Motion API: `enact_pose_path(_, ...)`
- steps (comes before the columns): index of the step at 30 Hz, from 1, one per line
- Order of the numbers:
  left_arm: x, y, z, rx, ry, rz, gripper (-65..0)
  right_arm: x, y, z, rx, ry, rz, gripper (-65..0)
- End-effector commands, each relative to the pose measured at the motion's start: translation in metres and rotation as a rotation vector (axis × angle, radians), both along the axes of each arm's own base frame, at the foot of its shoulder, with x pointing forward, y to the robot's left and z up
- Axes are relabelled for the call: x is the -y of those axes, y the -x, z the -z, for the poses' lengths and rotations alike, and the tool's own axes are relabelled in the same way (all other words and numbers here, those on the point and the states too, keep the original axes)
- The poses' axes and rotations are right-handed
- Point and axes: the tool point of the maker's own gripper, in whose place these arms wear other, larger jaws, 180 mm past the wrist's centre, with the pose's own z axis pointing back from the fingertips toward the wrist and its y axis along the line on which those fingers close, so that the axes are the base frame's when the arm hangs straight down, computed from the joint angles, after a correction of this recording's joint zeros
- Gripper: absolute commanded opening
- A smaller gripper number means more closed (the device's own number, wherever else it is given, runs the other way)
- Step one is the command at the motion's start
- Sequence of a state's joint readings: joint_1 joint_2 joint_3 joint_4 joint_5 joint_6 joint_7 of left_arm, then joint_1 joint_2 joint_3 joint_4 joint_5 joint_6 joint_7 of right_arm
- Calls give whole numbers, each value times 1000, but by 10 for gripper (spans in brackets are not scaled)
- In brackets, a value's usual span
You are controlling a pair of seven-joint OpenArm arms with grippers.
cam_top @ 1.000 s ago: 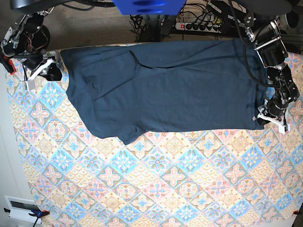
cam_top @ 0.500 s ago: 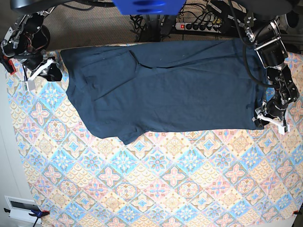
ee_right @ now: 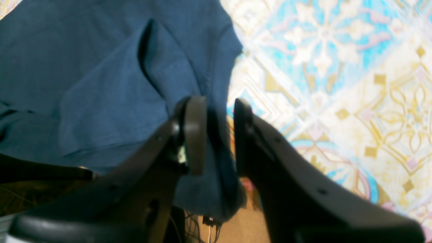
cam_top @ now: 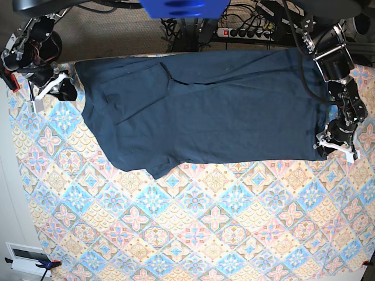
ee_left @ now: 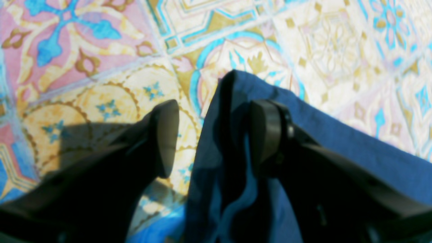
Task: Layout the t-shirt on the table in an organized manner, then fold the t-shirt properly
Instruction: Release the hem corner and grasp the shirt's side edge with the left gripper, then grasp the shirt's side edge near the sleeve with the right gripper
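Patterned cloth in pale blue, pink and cream diamonds covered the worktop (cam_top: pixel 193 234), and behind its far edge a power strip (cam_top: pixel 249 32) and a tangle of dark cables lay on the floor. The navy t-shirt (cam_top: pixel 199 108) was spread flat along the far half of the worktop, lying sideways, its long lower edge running fairly straight and one short sleeve poking out toward the near side at the left of the overhead view. A shallow crease ran through the fabric near the top middle. The left gripper (ee_left: pixel 214 135) sat at the shirt's corner on the right of the overhead view, low over the cloth. From its own camera its two dark fingers (ee_left: pixel 165 135) stood well spread: one hung over bare patterned cloth beside the shirt, while the other rested on or just above the blue fabric, and a loose fold of the shirt's corner rose up between them without being squeezed. The right gripper (ee_right: pixel 219 135) was at the opposite end, at the far corner on the left of the overhead view. Its fingers (ee_right: pixel 194 131) stood only a little apart with nothing between them, high above the shirt's edge, a flap of the cloth hanging over the worktop's back edge below. In the overhead view a small white box (cam_top: pixel 26 256) sat off the near left corner of the worktop.
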State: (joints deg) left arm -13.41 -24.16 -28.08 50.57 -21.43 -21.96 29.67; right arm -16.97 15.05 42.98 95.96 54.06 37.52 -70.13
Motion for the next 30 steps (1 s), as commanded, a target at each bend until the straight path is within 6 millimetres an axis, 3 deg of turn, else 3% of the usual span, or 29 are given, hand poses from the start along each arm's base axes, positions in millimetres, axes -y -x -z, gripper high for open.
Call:
enact_pose_path(1,10,7,9,-55,22,50,-330,3,-7,-13,46,14,-7,-509)
enact_pose_path(6,35,5,12,-57,58,153,-419,3,-7,-12,46,13,-8,-509)
enact_pose_path(11,34,1,5,-15,93,138,-534,3,-7,-12,46,13,-8,-509)
enact_pose_path(16,29,0,-11,18,51,154,-543,3,-9,-13,49,16,-9,-509)
enact_pose_path(21,32,2,-27,77,54,165,-555,4,-25,-21,89,9,-3,-509)
enact_pose_path(27,36,4,-35,99,40,182,-650,14,-50,-26,107,69,11,-509)
enact_pose_path(30,35,8,-32,90,41,181,-648,-2,-73,-29,117,101,-60,-509)
